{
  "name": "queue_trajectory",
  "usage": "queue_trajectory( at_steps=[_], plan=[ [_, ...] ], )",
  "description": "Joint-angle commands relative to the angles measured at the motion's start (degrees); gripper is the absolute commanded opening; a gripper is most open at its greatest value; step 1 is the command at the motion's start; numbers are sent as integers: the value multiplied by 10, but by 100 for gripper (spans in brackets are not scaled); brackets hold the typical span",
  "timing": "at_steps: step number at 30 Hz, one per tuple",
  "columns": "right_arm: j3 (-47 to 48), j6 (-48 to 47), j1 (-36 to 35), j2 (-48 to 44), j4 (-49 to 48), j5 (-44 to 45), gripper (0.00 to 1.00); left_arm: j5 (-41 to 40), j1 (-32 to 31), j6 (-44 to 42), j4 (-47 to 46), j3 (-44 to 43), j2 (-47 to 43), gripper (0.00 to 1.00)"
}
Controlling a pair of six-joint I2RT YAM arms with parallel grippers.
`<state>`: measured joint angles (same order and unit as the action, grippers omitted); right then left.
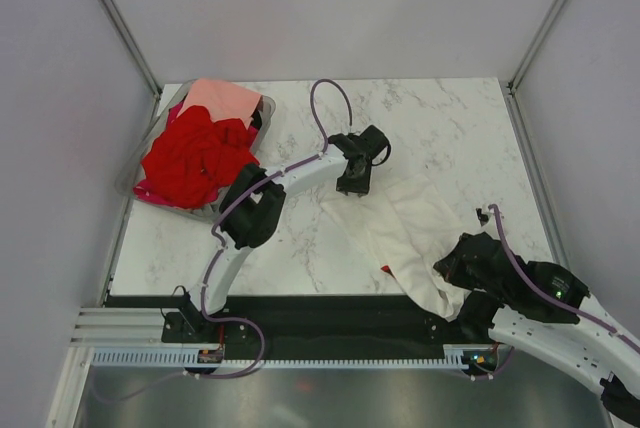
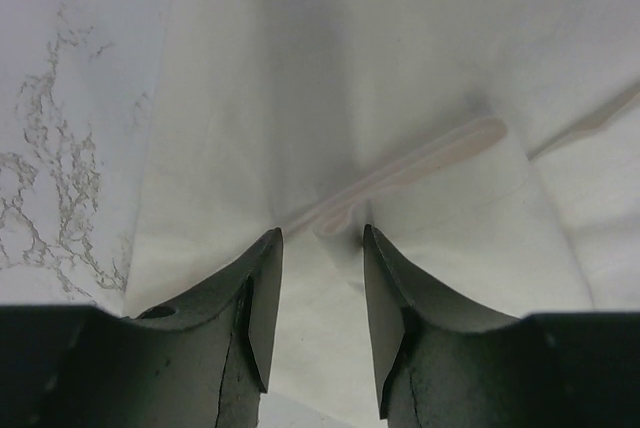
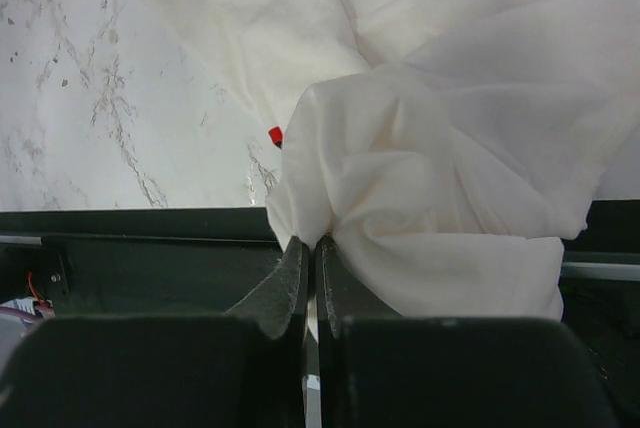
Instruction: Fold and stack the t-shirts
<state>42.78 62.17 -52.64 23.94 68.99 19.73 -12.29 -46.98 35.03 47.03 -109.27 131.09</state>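
Right claw (image 3: 310, 246), closed tight, pinches a bunched corner of the cream-white t-shirt (image 1: 410, 233) at the tabletop's (image 1: 450, 128) near edge, right of centre. Left claw (image 2: 322, 240) stands half open astride a raised fold at the shirt's far side. Red t-shirts (image 1: 195, 160) and a salmon-pink t-shirt (image 1: 222, 98) fill the clear bin (image 1: 266, 108) at the far left corner.

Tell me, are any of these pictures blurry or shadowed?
Top external view: sharp and evenly lit. Left wrist view: a grey shadow falls on the cream-white t-shirt ahead of the left gripper. Right wrist view: the right gripper is dark and slightly soft.
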Motion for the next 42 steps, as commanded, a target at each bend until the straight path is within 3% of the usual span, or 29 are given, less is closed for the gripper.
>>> queue_trajectory(
  at_steps=[1, 5, 9, 14, 16, 18, 22, 27, 31, 34, 36, 42],
  plan=[
    [12, -9, -2, 1, -2, -3, 5, 13, 0, 15, -15, -1, -14, 45],
    [12, -7, -1, -5, -1, -2, 5, 25, 0, 18, -31, -4, -10, 43],
    [12, -6, -1, -3, -1, -1, 5, 19, 0, 22, -33, -15, -15, 26],
    [11, -6, -1, 0, -1, -1, 5, 34, 1, 16, -33, -26, -1, 16],
    [11, -6, -1, -3, -1, 0, 5, 40, 0, 19, -33, -22, 0, 2],
    [12, -1, -1, -6, 0, 3, 5, 36, 1, 22, -32, -14, -13, 2],
    [30, 0, -1, 10, 3, 18, 5, -3, 12, 17, 5, -34, -77, 2],
    [91, -43, -1, 77, -81, 29, 7, -23, 74, 30, 104, -44, -209, 2],
    [187, -90, -1, 184, -81, 99, 7, -24, 112, 29, 130, 10, -317, 2],
    [320, -119, 8, 273, -42, 192, 6, -35, 122, 31, 147, 67, -397, 2],
    [372, -140, 48, 323, -28, 238, 6, -45, 126, 40, 156, 121, -464, 2],
    [483, -250, 191, 376, -24, 225, 8, -48, 170, 48, 162, 263, -603, 2]
  ],
)
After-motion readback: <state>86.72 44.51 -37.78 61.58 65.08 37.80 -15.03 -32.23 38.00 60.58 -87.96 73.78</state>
